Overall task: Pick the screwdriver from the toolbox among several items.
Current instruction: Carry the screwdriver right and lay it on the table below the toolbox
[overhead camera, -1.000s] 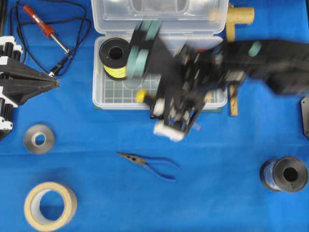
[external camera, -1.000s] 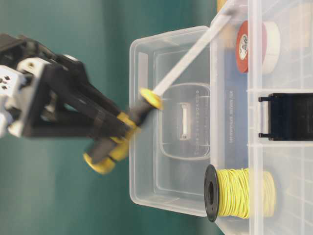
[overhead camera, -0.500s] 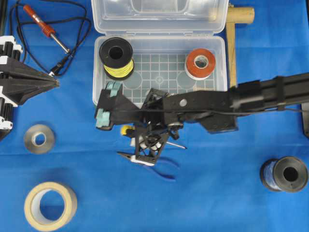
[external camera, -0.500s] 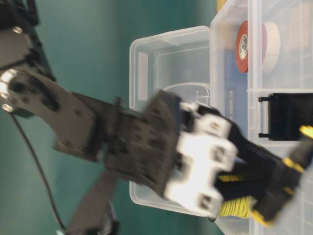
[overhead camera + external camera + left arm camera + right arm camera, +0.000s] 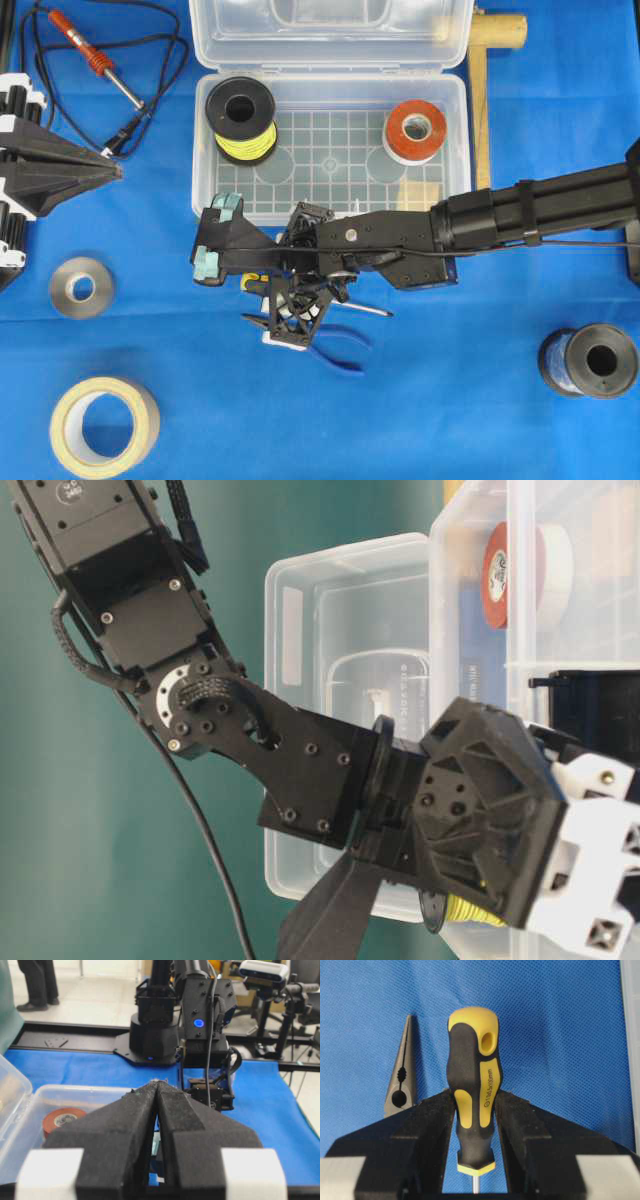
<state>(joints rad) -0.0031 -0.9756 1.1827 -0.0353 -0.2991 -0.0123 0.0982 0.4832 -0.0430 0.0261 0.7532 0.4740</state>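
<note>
With the screwdriver (image 5: 471, 1092) clamped between its jaws, the right gripper (image 5: 287, 312) hangs low over the blue cloth (image 5: 450, 400), just in front of the toolbox (image 5: 455, 150). The handle points away from the wrist, long axis across the fingers, beside the pliers (image 5: 402, 1080). That arm reaches far across, pitched down. The left gripper (image 5: 157, 1110) sits pinched closed, well apart.

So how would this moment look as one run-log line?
right gripper: shut on screwdriver | screwdriver: outside toolbox, above cloth by pliers | left gripper: shut, empty
</note>
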